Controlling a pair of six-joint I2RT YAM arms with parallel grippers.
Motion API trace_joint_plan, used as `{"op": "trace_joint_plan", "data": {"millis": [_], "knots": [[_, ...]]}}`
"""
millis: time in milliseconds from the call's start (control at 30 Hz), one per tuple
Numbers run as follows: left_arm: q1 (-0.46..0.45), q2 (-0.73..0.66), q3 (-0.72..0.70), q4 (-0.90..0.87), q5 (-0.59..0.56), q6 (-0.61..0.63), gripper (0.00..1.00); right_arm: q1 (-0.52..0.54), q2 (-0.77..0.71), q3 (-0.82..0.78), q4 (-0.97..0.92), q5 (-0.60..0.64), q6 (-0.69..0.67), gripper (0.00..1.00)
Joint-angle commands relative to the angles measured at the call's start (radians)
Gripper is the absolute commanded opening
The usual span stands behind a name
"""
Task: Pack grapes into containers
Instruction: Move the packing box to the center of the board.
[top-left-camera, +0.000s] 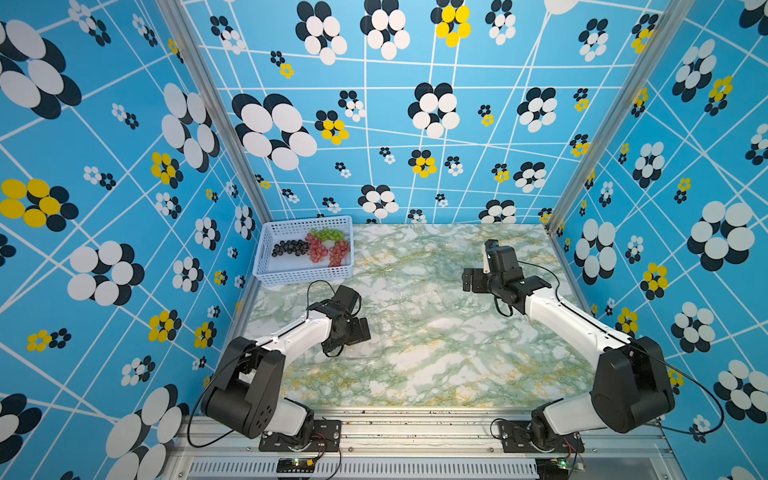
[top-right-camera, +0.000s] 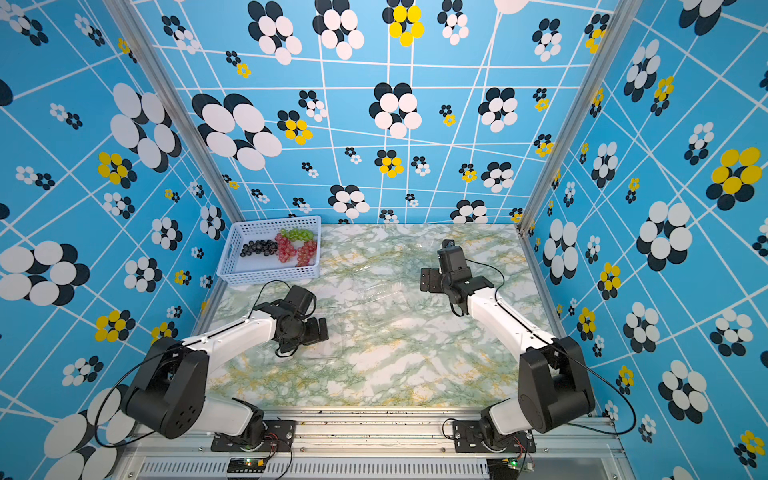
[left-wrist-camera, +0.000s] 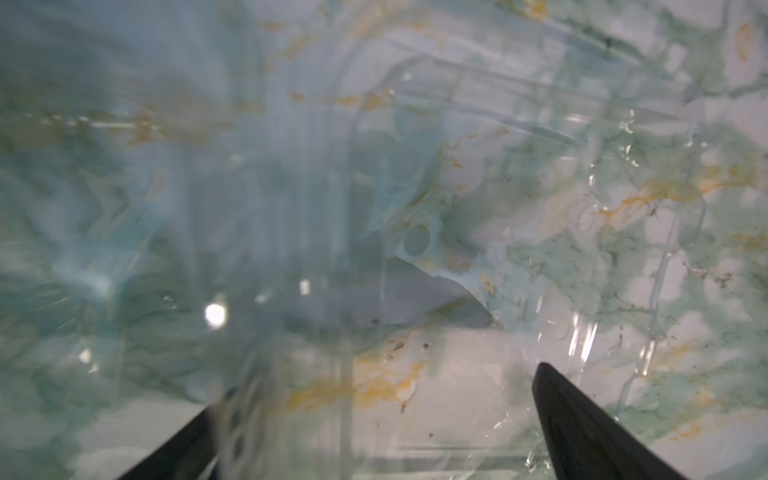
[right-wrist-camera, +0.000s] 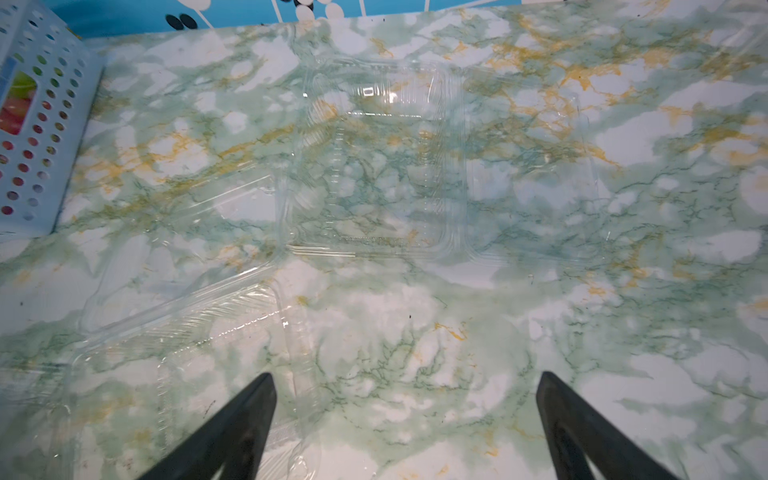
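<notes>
Arms (top-left-camera: 291, 336) bent low over table (top-left-camera: 436, 374), left fingers (left-wrist-camera: 582, 432) and right fingers (right-wrist-camera: 582, 432) wide, empty.

Robotics laboratory test cell: aluminium frame posts (top-left-camera: 221, 120) carry printed flower-pattern wall panels (top-left-camera: 415, 62) around a marble-pattern tabletop (top-left-camera: 436, 365), with 2 robot arms (top-left-camera: 291, 332) bolted to a front aluminium rail (top-left-camera: 415, 428) beside exposed circuit boards (top-left-camera: 295, 462).

Containers (right-wrist-camera: 374, 166) central, basket (top-left-camera: 305, 274) far-left corner
</notes>
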Motion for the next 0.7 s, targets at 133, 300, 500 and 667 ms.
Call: {"op": "trace_joint_plan", "data": {"millis": [133,300,500,667], "knots": [[-0.064,0.152,0.162,0.088,0.049,-0.022,1.0,0.0,0.118,0.126,-0.126,0.104,-0.011,0.99],[-0.085,0.257,0.287,0.113,0.06,-0.032,1.0,-0.025,0.219,0.24,-0.207,0.146,0.009,0.99],[-0.109,0.371,0.448,0.123,0.078,-0.032,1.0,-0.054,0.317,0.367,-0.281,0.123,0.033,0.99],[-0.164,0.461,0.56,0.124,0.09,-0.032,0.99,-0.057,0.334,0.396,-0.31,0.097,0.045,0.99]]}}
